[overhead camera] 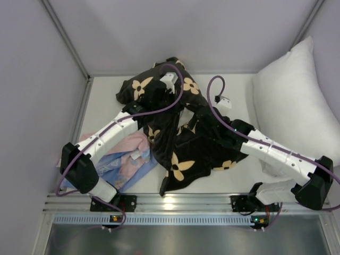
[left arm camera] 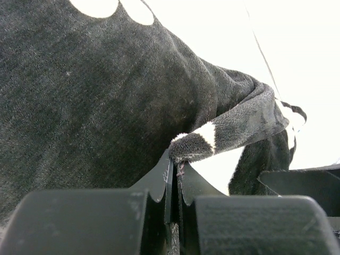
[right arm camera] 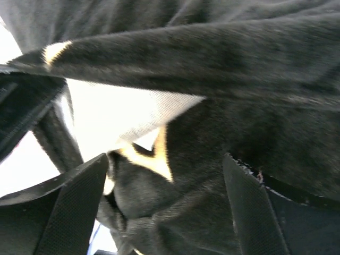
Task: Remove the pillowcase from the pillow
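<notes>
left hand: shut tight; you have a fold of the pillowcase edge pinched between its tips.
right hand: spread wide, with bunched plush of the pillowcase lying between its fingers.
pillowcase: crumpled at the centre of the counter, running from 12 o'clock down to 6 and lying beneath both arms.
pillow: at 3 o'clock, leaning on the right wall, outside the pillowcase.
cloths: pink and light blue, at 8 o'clock, touching the pillowcase.

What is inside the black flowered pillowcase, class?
Nothing, it seems; the pillow lies outside the pillowcase, against the right wall.
</notes>
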You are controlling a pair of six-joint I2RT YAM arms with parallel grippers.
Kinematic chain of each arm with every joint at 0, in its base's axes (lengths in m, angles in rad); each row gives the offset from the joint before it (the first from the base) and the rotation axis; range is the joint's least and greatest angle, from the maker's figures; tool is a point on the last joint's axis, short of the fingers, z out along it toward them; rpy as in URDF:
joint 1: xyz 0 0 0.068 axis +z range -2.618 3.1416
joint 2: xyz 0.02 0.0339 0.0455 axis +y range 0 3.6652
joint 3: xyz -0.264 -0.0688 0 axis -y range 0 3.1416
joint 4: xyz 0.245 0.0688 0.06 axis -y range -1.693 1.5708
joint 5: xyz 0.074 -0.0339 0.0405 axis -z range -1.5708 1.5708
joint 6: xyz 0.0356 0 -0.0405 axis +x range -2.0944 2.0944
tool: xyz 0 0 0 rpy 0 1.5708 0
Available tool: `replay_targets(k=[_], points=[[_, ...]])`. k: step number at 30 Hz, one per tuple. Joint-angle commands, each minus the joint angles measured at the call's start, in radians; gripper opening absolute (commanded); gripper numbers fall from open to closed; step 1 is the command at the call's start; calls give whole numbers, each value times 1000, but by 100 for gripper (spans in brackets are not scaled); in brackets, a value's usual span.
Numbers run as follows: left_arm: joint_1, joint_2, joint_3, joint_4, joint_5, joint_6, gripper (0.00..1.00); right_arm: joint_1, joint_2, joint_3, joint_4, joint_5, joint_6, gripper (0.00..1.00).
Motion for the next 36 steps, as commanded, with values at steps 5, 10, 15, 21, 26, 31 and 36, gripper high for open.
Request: replay_targets(k=[5, 10, 15, 21, 26, 31, 36], points=[[55, 20, 63, 111, 21, -32, 0, 43, 22, 5, -47, 154, 12, 78], [63, 36, 66, 109, 3, -34, 0, 78, 77, 46, -27, 143, -20, 78], [85, 59, 66, 109, 13, -42, 0, 83, 139, 83, -24, 124, -23, 78], [88, 79, 60, 112, 52, -55, 0, 83, 209, 135, -19, 152, -36, 75], [88, 85, 48, 123, 67, -62, 0, 82, 266, 160, -18, 164, -49, 48], [97, 85, 46, 123, 61, -60, 0, 83, 237, 86, -18, 131, -25, 0], [108, 94, 48, 123, 58, -63, 0, 118, 135, -70, -21, 108, -17, 0]])
